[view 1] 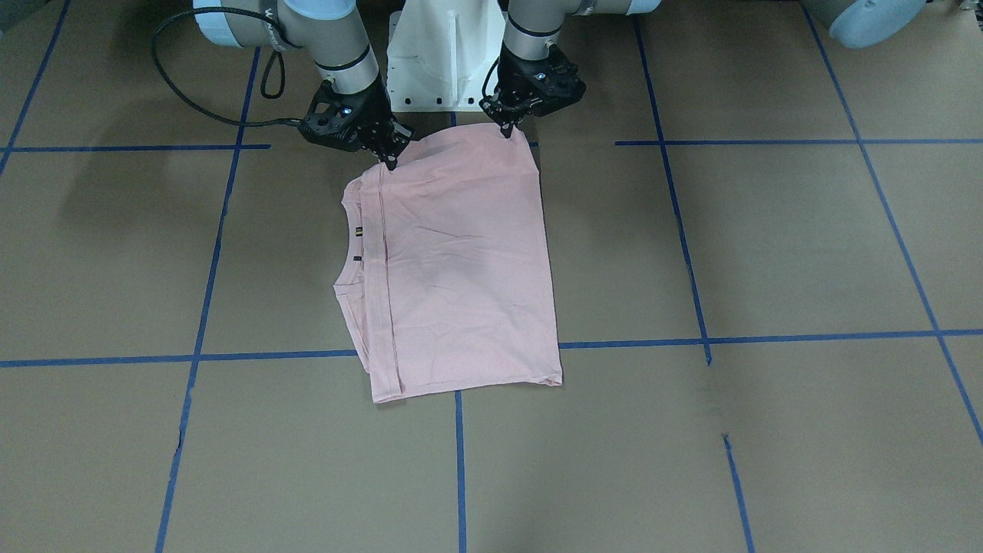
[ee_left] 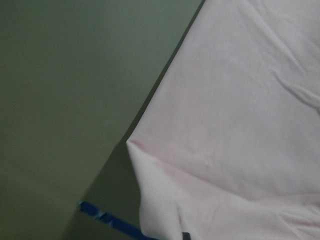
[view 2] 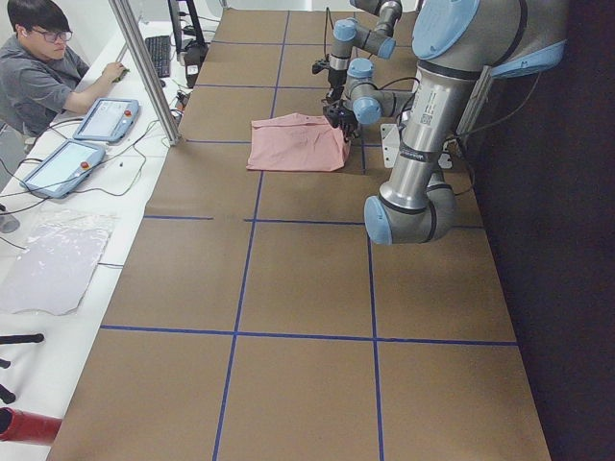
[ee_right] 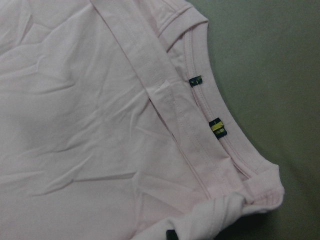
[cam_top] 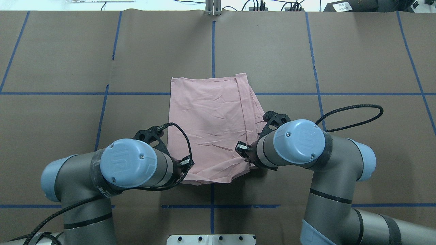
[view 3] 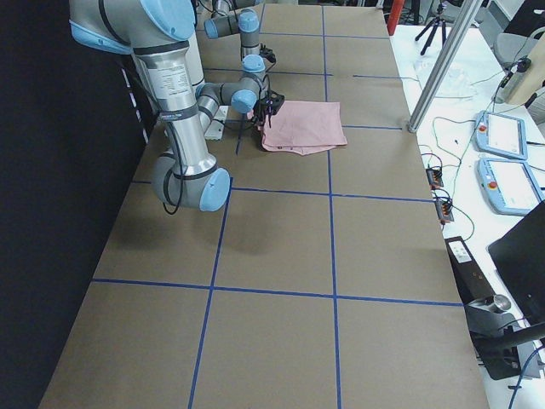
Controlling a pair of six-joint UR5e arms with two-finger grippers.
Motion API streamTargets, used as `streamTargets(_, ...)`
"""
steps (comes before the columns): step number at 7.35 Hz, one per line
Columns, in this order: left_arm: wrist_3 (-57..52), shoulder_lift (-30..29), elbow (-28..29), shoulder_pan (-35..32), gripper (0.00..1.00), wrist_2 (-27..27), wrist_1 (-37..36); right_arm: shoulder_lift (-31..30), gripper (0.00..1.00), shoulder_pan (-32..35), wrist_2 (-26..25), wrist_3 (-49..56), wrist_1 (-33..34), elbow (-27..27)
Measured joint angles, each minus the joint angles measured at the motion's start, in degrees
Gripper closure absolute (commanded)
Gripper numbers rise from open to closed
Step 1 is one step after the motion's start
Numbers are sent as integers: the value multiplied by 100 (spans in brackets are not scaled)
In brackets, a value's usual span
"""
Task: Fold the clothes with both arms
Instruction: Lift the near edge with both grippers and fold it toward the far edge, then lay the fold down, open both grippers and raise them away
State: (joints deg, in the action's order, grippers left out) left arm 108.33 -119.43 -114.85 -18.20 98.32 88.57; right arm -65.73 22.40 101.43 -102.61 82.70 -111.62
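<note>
A pale pink fabric T-shirt (view 1: 461, 269) is recorded folded into a rough rectangle at the middle of the brown paper-covered desk (view 1: 768, 246), across lines of blue tape (view 1: 768, 142). Directions are taken from the overhead view, with 6 o'clock toward the robot.

- The ribbed collar (ee_right: 197, 55) is turned to 3 o'clock, and a folded-over band of cloth is seen running beside it.
- A small black-and-yellow tag (ee_right: 218, 126) is sewn inside the collar.
- The 6 o'clock edge is raised slightly off the desk.
- The black two-finger left end effector (view 1: 508, 129) is closed on the 7 o'clock corner of the T-shirt.
- The black two-finger right end effector (view 1: 389, 157) is closed on the 5 o'clock corner, where the cloth is bunched.
- The 12 o'clock edge is seen flat on the desk.
</note>
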Motion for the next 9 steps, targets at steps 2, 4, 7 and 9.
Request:
streamTargets(2,-40,-10,28,-201,100,-10,9,9,100,138,0,-6,-13,42)
streamTargets(4,-31,-10,66,-289,100,-20,54,25,100,222,0,-7,-17,120)
streamTargets(7,-3,-31,265,-519,100,-23,410,346,100,542,2,7,-74,500)
streamTargets(9,-45,-320,1212,-1102,100,-11,1106,1097,100,1048,75,41,-370,1586)
